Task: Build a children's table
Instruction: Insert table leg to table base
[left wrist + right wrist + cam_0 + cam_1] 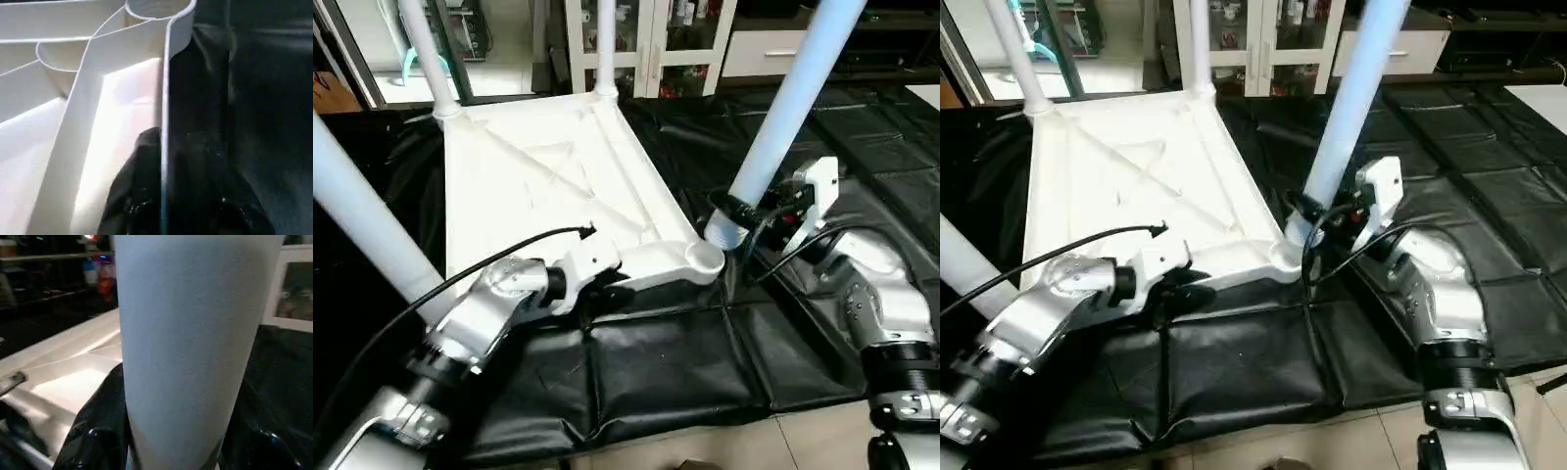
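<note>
The children's table top [538, 166] lies upside down on a black mat, ribbed underside up. Three white legs stand in its sockets: back left [426, 49], back right [605, 44] and near left [362, 225]. My left gripper [607, 292] is at the near edge, and its fingers [142, 196] sit on both sides of the rim wall [165, 98], shut on it. My right gripper [736, 211] is shut on the low end of the fourth leg [793, 98]. That leg leans to the right, its foot just beside the near right corner socket [705, 257]. Black fingers [98, 431] flank this leg [190, 333].
The black padded mat [656, 372] covers the floor under the work, with pale tiles [754, 441] at its near edge. A white glass-door cabinet [646, 39] stands behind the table top. A black cable [509, 250] arcs over my left forearm.
</note>
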You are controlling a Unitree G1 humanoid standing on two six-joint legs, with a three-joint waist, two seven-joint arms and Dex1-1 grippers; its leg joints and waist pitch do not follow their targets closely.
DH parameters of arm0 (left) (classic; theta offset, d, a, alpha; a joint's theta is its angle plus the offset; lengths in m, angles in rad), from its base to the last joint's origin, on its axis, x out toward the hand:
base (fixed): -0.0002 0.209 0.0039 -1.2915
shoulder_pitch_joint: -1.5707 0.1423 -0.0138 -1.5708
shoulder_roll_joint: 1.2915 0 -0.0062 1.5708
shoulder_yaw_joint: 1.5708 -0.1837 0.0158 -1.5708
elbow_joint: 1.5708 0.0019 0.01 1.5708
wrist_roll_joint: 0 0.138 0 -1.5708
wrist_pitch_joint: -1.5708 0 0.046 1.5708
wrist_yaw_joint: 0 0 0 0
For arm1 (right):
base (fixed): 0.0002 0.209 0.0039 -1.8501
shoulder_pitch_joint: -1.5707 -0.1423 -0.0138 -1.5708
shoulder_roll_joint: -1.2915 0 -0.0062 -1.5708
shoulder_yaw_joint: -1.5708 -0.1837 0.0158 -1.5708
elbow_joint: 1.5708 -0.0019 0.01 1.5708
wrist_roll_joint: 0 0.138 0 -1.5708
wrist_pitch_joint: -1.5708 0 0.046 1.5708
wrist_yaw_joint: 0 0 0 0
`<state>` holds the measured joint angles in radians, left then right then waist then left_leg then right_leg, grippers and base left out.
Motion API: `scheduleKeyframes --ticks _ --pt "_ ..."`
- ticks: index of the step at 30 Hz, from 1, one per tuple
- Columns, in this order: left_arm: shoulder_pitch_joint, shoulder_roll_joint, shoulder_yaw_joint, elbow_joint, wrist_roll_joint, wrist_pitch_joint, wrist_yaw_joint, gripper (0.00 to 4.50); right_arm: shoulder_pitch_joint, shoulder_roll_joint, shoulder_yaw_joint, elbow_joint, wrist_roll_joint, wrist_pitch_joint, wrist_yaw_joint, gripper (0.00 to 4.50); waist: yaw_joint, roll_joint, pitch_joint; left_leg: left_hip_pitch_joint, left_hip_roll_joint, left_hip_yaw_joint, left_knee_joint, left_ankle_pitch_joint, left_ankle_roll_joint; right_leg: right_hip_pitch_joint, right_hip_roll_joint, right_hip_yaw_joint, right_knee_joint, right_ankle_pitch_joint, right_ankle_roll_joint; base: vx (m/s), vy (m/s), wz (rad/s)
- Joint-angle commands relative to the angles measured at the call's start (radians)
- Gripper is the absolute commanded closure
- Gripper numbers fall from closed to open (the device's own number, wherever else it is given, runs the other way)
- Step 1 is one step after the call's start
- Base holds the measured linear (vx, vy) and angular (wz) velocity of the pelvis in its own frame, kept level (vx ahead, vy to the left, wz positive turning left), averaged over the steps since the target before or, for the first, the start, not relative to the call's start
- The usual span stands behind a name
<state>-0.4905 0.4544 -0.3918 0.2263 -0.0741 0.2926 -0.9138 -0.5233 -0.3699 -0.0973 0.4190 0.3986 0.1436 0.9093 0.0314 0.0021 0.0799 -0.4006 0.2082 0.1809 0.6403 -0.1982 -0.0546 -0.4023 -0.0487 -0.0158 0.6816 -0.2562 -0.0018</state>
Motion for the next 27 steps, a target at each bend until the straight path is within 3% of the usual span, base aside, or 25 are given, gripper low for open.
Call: scheduleKeyframes --ticks 1,3,4,6,11,15,16,18,20,21,22,27 --pt "0.035 0.008 -0.034 0.002 0.015 0.01 -0.024 3.84 -0.003 -0.006 -0.006 0.0 0.026 0.004 0.04 2.62 -0.004 -0.006 -0.089 0.02 0.015 -0.003 -0.054 0.042 0.119 0.071 -0.054 0.032 -0.059 0.353 -0.316 0.0 0.0 0.0" --pt "0.061 0.023 -0.03 -0.02 0.013 0.007 -0.029 3.94 0.011 0.004 -0.011 -0.011 0.079 0.056 0.105 2.62 -0.005 -0.004 -0.088 0.022 0.015 -0.002 -0.055 0.033 0.121 0.071 -0.056 0.033 -0.061 0.334 -0.314 0.0 0.0 0.0" --pt "0.07 0.03 -0.029 -0.028 0.014 0.007 -0.032 4.06 0.014 0.007 -0.014 -0.01 0.094 0.062 0.128 2.62 -0.006 -0.01 -0.085 0.02 0.017 -0.002 -0.058 0.026 0.123 0.069 -0.056 0.032 -0.063 0.318 -0.312 0.0 0.0 0.0" --pt "0.075 0.034 -0.028 -0.034 0.015 0.006 -0.034 4.28 0.016 0.009 -0.015 -0.009 0.102 0.064 0.142 2.62 -0.006 -0.006 -0.084 0.022 0.018 -0.003 -0.058 0.019 0.122 0.067 -0.058 0.032 -0.064 0.292 -0.312 0.0 0.0 0.0" --pt "0.169 0.106 -0.024 -0.114 0.02 -0.038 -0.076 4.45 0.01 0.014 0.022 0.117 0.046 -0.069 0.257 2.62 -0.019 -0.026 -0.074 0.018 0.018 0.0 -0.061 0.01 0.129 0.061 -0.059 0.032 -0.07 0.229 -0.305 0.0 0.0 0.0" --pt "0.203 0.133 -0.032 -0.145 0.029 -0.066 -0.087 4.45 0.022 0.001 0.047 0.139 0.024 -0.101 0.3 2.62 -0.032 -0.025 -0.07 0.02 0.018 -0.001 -0.063 -0.002 0.132 0.058 -0.059 0.031 -0.075 0.162 -0.293 0.0 0.0 0.0" --pt "0.219 0.146 -0.036 -0.164 0.028 -0.066 -0.099 4.45 0.026 -0.002 0.051 0.144 0.022 -0.106 0.314 2.62 -0.036 -0.038 -0.067 0.019 0.019 0.001 -0.064 -0.005 0.136 0.057 -0.057 0.032 -0.077 0.155 -0.289 0.0 0.0 0.0" --pt "0.23 0.159 -0.041 -0.181 0.033 -0.065 -0.108 4.45 0.031 -0.001 0.051 0.142 0.025 -0.101 0.319 2.62 -0.035 -0.029 -0.066 0.021 0.019 0.0 -0.064 -0.001 0.138 0.054 -0.06 0.032 -0.077 0.142 -0.286 0.0 0.0 0.0" --pt "0.236 0.162 -0.038 -0.189 0.04 -0.067 -0.106 4.45 0.034 0.009 0.056 0.155 0.02 -0.116 0.335 2.62 -0.036 -0.029 -0.067 0.023 0.021 0.001 -0.065 0.001 0.137 0.053 -0.058 0.032 -0.076 0.149 -0.289 0.0 0.0 0.0" --pt "0.235 0.159 -0.037 -0.189 0.042 -0.069 -0.102 4.45 0.038 0.014 0.063 0.152 0.019 -0.117 0.341 2.62 -0.038 -0.039 -0.066 0.023 0.021 0.002 -0.066 0.0 0.138 0.052 -0.057 0.032 -0.077 0.151 -0.29 0.0 0.0 0.0" --pt "0.236 0.156 -0.034 -0.193 0.044 -0.07 -0.098 4.45 0.038 0.019 0.068 0.16 0.016 -0.128 0.353 2.62 -0.036 -0.035 -0.065 0.024 0.021 0.001 -0.066 -0.001 0.138 0.052 -0.058 0.032 -0.076 0.147 -0.29 0.0 0.0 0.0" --pt "0.226 0.147 -0.038 -0.188 0.053 -0.073 -0.092 4.45 0.044 0.039 0.086 0.16 0.012 -0.138 0.382 2.62 -0.036 -0.034 -0.064 0.026 0.023 0.001 -0.069 -0.021 0.128 0.049 -0.06 0.033 -0.08 0.123 -0.29 0.0 0.0 0.0"
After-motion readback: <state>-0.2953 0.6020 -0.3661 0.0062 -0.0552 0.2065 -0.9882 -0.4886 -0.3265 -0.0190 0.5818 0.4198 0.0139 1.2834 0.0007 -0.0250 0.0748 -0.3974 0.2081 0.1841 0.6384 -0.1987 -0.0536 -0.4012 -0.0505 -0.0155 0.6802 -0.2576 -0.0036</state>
